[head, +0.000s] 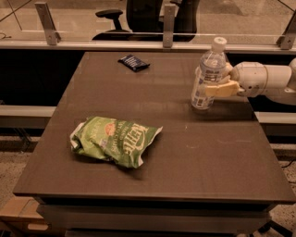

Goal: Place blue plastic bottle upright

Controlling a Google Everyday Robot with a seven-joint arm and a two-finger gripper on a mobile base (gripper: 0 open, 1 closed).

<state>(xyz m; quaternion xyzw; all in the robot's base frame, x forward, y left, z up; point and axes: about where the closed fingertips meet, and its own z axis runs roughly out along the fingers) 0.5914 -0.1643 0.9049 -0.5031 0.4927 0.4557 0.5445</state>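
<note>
The blue plastic bottle (207,75) is a small clear bottle with a white cap and a white-and-blue label. It stands almost upright, leaning slightly right, with its base on or just above the dark table (185,152) at the right side. My gripper (213,84) reaches in from the right edge and is shut on the bottle's middle, one tan finger across its front, the other behind it.
A crumpled green chip bag (115,140) lies at the table's front left. A small flat dark blue snack packet (133,62) lies at the back. A rail with posts and an office chair (138,14) stand behind the table.
</note>
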